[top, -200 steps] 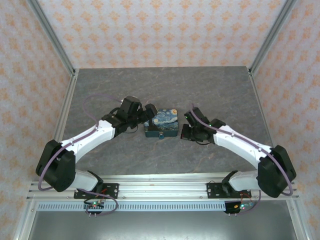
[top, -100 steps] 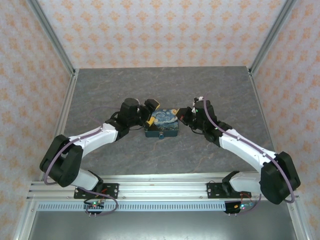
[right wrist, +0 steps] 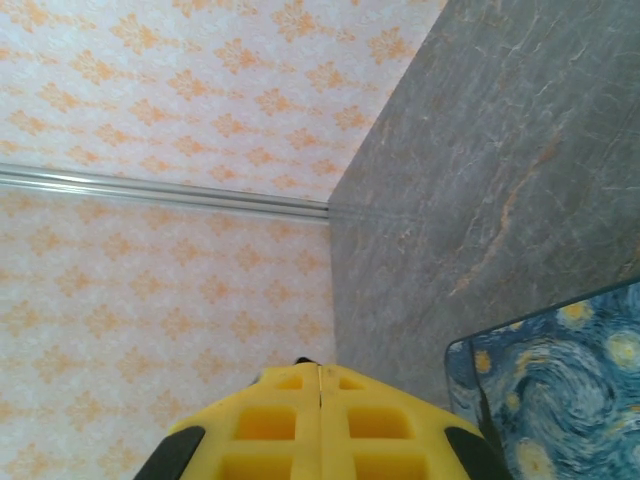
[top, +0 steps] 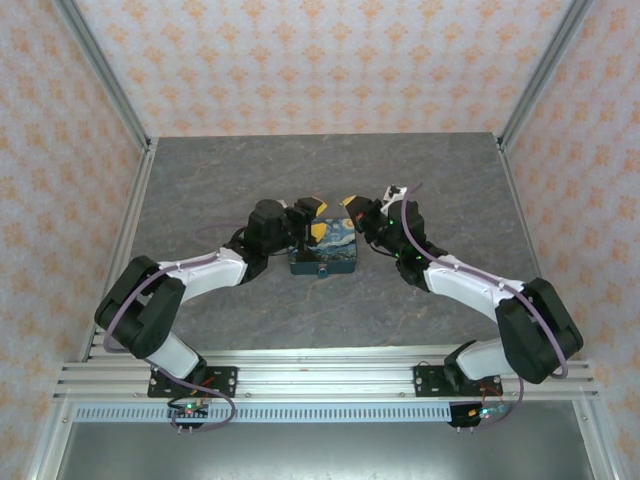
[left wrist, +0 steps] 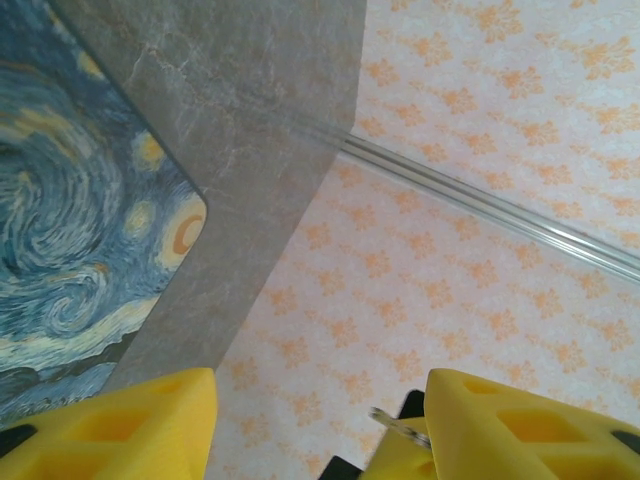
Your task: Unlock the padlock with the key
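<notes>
padlock (top: 323, 271) too small to make out; box (left wrist: 70, 230) cropped by frame edge in both wrist views

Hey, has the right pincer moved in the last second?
Yes. The right pincer has swung left and away from the arm bases, from beside the painted box up to its far right corner.

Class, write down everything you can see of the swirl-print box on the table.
The box is flat and rectangular with rounded corners. Its lid carries a blue swirl painting with yellow dots, and its sides are teal. It lies closed on the grey stone-look table, near the middle. A tiny padlock sits at its near side. The left gripper is over its far left corner; contact cannot be told.
</notes>
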### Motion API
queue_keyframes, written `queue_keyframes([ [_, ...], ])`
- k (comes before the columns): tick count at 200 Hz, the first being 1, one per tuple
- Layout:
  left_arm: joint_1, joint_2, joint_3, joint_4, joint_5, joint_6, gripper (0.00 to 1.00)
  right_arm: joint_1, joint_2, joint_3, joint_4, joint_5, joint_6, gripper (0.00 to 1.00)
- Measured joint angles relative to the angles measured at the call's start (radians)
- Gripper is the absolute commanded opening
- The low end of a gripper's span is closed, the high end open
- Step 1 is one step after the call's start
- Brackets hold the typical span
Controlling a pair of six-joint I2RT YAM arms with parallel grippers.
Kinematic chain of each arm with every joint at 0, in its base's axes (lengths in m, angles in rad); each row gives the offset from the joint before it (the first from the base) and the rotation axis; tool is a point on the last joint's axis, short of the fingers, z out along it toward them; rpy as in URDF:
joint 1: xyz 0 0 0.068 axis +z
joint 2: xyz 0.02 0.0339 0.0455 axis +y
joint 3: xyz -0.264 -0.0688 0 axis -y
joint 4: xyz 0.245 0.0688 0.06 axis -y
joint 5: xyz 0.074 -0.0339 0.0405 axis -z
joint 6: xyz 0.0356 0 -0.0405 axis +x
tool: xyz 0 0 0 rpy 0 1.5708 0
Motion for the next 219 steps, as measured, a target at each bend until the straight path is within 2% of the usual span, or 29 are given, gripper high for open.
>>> queue_keyframes([
  [28, -0.003, -0.017, 0.012, -0.056, -0.008, 0.041, 0.67, 0.000, -0.065, -0.027, -0.056, 0.003, -0.013, 0.00],
  [85, 0.011, -0.174, 0.043, -0.309, -0.046, 0.260, 0.72, 0.000, -0.410, -0.161, -0.473, 0.060, -0.140, 0.00],
  [129, 0.016, -0.196, 0.044, -0.420, -0.064, 0.367, 0.74, -0.004, -0.406, -0.268, -0.735, 0.090, -0.217, 0.00],
  [137, 0.016, -0.196, 0.044, -0.432, -0.064, 0.381, 0.75, -0.004, -0.388, -0.267, -0.754, 0.095, -0.234, 0.11],
  [148, 0.016, -0.196, 0.044, -0.447, -0.065, 0.393, 0.76, -0.004, -0.353, -0.260, -0.782, 0.098, -0.256, 0.35],
  [159, 0.016, -0.196, 0.044, -0.458, -0.067, 0.410, 0.77, -0.004, -0.311, -0.246, -0.809, 0.098, -0.280, 0.47],
  [173, 0.016, -0.196, 0.044, -0.468, -0.068, 0.422, 0.78, -0.004, -0.270, -0.225, -0.841, 0.101, -0.311, 0.50],
  [219, 0.018, -0.196, 0.044, -0.502, -0.069, 0.463, 0.81, -0.004, -0.257, -0.165, -0.914, 0.122, -0.355, 0.50],
])
